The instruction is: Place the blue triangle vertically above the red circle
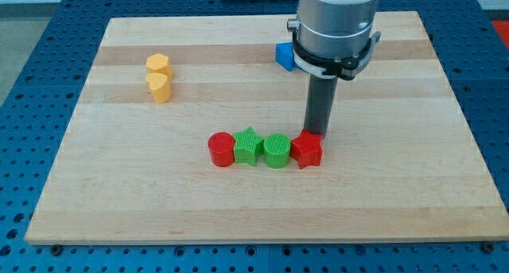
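Wooden board (119, 193) on a blue perforated bench (32, 34). The red circle (221, 150) serves as landmark: it lies at the left end of a touching row that continues toward the view's right with a green star (249, 146), a green circle (276, 150) and a red star (307, 150). My tip (317, 134) stands at the red star's upper right edge, touching or just beside it; the rod carries no pincer and holds nothing. The blue triangle (284, 55) lies well above and to the right of the red circle, partly hidden behind the arm's grey housing (334, 22). Two yellow blocks (159, 77), touching, lie up and to the left of the red circle.
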### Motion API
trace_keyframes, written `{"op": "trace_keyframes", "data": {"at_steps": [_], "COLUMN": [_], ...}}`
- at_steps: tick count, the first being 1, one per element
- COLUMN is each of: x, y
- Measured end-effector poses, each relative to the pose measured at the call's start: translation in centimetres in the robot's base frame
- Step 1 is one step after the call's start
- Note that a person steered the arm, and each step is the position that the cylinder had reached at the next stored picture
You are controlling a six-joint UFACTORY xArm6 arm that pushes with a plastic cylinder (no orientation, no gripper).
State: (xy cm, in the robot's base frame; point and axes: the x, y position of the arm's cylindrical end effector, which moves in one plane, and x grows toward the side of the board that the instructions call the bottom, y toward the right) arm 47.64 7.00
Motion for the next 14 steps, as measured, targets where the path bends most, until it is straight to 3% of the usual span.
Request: {"op": "trace_keyframes", "data": {"at_steps": [2, 6, 7, 8, 9, 10, 13, 14], "x": [-5.0, -5.3, -5.7, -9.6, -11.7, -11.7, -12.5, -14.3], "y": [-3.4, -17.1, -16.0, -8.6, -5.7, -5.6, 6.6, 6.4]}}
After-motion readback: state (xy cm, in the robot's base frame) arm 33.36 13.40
